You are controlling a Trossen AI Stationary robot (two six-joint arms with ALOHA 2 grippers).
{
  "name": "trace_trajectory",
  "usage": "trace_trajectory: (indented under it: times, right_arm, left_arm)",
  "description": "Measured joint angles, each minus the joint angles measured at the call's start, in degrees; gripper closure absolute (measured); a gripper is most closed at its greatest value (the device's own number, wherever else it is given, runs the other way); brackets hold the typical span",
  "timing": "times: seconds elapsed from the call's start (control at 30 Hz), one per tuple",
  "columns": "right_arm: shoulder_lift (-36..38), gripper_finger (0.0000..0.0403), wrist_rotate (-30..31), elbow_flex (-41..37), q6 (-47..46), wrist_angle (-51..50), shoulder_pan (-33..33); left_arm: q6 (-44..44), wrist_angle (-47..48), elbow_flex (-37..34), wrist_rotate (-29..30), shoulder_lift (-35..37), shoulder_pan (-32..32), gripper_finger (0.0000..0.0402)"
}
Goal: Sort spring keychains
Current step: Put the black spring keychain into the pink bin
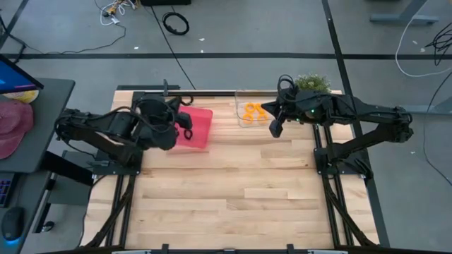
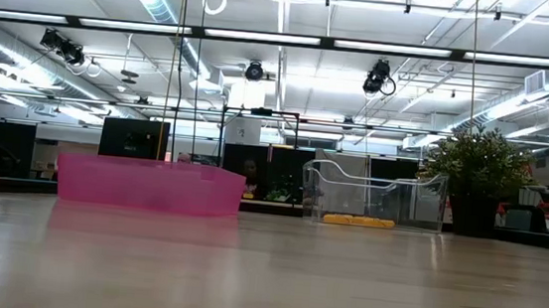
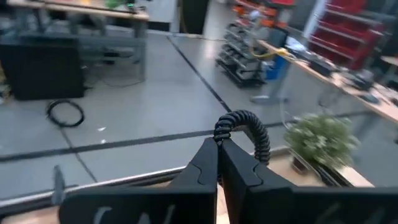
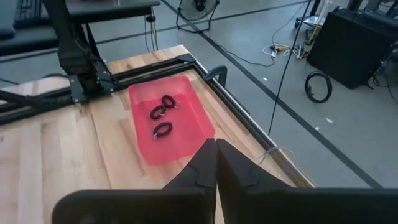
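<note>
My left gripper (image 1: 186,123) hovers over the pink tray (image 1: 202,131) at the table's far left, shut on a black spring keychain (image 3: 247,124). Three more black spring keychains (image 4: 163,130) lie on the pink tray's floor (image 4: 180,134). Orange spring keychains (image 1: 252,111) lie in the clear container (image 1: 242,120) at the far middle. My right gripper (image 1: 275,129) hangs shut beside that container, with nothing in it (image 4: 216,147). My left gripper pinches one end of the black keychain's coiled loop (image 3: 219,133) between its two fingertips. The fingers point nearly level, toward the table's far right. The rest of the coil arches out past the fingertips, lifted clear of the tray.
A potted plant (image 1: 313,83) stands at the table's far right corner, just behind my right arm. Bare wooden tabletop (image 1: 233,197) stretches toward the near edge. A black frame rail (image 1: 212,92) runs along the far edge.
</note>
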State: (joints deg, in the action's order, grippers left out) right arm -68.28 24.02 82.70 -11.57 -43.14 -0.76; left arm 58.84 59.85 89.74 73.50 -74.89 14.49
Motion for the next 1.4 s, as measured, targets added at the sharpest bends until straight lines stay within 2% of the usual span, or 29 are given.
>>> trace_trajectory:
  times: [0.13, 0.27, 0.4, 0.63, 0.8, 0.93, 1.03, 1.17, 1.3, 1.4]
  right_arm:
    - [0.00, 0.0395, 0.05, 0.00, 0.00, 1.07, -0.01]
    - [0.00, 0.0395, 0.62, 0.00, 0.00, 1.11, -0.01]
    - [-0.01, 0.0395, 0.62, 0.00, 0.00, 1.12, -0.01]
    - [-0.01, 0.0395, 0.65, 0.00, 0.17, 1.14, -0.45]
    - [-0.01, 0.0395, 0.67, 0.00, 0.50, 1.16, -0.45]
    - [0.00, 0.0395, 0.67, 0.00, 1.64, 1.16, -0.45]
    - [0.00, 0.0395, 0.67, 0.00, 1.79, 1.16, -0.45]
    - [-0.01, 0.0395, 0.65, 0.00, 1.79, 1.16, -0.45]
    - [0.00, 0.0395, 0.65, 0.00, 1.79, 1.16, -0.45]
    - [-0.01, 0.0395, 0.65, 0.00, 1.79, 1.15, -0.45]
  left_arm:
    - [6.21, 5.99, 0.00, 2.69, -0.08, -0.96, 0.0398]
    - [4.37, 6.47, 0.00, 2.98, 0.02, -3.31, 0.0398]
    - [-1.74, 7.34, 0.00, -5.27, 1.56, -9.88, 0.0398]
    - [-4.91, 13.66, 0.00, -21.40, 1.72, -23.75, 0.0398]
    - [-9.13, 14.48, -0.01, -26.55, 1.05, -31.82, 0.0397]
    - [-12.90, 13.70, -0.29, -30.79, 1.03, -35.62, 0.0398]
    - [-13.39, 11.36, -3.44, -33.73, 1.02, -37.48, 0.0398]
    - [-11.84, 5.83, -11.59, -40.07, 1.54, -39.45, 0.0398]
    - [-9.71, -4.25, -20.36, -43.48, 1.51, -39.83, 0.0398]
    - [-8.11, -12.89, -27.15, -48.94, 1.40, -41.38, 0.0398]
